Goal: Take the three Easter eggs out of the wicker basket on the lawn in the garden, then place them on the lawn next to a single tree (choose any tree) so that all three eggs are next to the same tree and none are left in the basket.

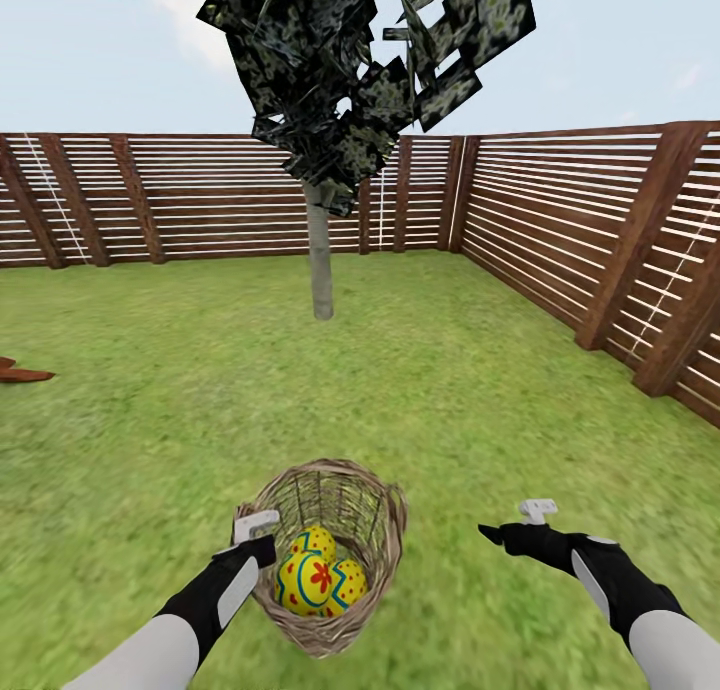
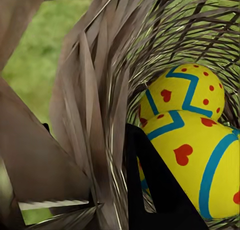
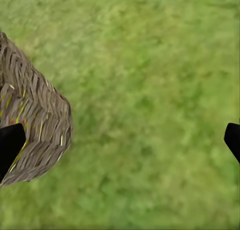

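Near the bottom of the head view, a small round basket of brown-grey woven twigs (image 1: 330, 560) is held tilted above the mottled green lawn (image 1: 450, 390), its open mouth facing the robot. Three yellow eggs with blue zigzag bands and red marks (image 1: 318, 577) lie bunched together inside it. The left gripper (image 1: 256, 532) is at the basket's left rim; in the left wrist view one black finger (image 2: 155, 185) sits inside the weave, right against the nearest egg (image 2: 200, 165), with the basket wall between the two fingers. Its jaws look clamped on that rim. The right gripper (image 1: 520, 525) hovers over bare grass to the right of the basket, and its two black fingertips (image 3: 10, 145) stand wide apart, holding nothing. Far ahead, a tree with a pale grey trunk and dark angular leaves (image 1: 320, 260) rises from the grass before a brown slatted wooden fence (image 1: 560, 220).
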Tool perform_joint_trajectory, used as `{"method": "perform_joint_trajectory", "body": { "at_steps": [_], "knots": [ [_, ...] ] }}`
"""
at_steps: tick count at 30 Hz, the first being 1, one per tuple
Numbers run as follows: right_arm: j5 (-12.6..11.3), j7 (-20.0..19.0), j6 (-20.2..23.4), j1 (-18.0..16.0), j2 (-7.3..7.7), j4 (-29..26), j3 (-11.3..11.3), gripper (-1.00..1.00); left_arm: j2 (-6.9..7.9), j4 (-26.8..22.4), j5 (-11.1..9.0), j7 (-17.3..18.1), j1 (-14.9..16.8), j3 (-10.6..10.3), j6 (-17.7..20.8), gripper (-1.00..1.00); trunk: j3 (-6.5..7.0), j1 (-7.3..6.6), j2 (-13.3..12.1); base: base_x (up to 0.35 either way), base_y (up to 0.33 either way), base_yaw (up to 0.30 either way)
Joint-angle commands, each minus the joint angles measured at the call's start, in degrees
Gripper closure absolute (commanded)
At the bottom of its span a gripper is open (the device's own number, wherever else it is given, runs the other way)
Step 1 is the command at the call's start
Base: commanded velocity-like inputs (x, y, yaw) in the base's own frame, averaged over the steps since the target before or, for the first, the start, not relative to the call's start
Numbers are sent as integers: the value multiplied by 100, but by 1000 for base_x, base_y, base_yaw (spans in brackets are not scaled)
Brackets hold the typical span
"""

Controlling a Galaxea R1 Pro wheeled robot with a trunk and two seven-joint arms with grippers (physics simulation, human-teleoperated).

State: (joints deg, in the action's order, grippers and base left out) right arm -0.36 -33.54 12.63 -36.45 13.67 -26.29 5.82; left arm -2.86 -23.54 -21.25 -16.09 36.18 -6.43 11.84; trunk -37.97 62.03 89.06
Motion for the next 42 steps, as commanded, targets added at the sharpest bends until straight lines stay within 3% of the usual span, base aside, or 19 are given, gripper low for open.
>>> {"method": "perform_joint_trajectory", "body": {
  "at_steps": [1,12,33,42],
  "knots": [
    [8,-22,54,-2,-5,-8,34,-100,4,-19,-55,-52,3,-42,20,100,-5,0,3,0,0,0],
    [13,120,46,-2,-5,-8,33,-100,4,-18,-63,-52,3,-34,24,100,-5,0,3,16,0,0],
    [18,128,46,-2,-4,-8,33,-100,6,-17,-63,-52,3,-33,20,100,-5,0,3,334,0,0],
    [18,128,46,0,-5,-8,33,-100,4,-17,-64,-52,3,-34,20,100,-5,0,3,340,0,250]
  ]
}}
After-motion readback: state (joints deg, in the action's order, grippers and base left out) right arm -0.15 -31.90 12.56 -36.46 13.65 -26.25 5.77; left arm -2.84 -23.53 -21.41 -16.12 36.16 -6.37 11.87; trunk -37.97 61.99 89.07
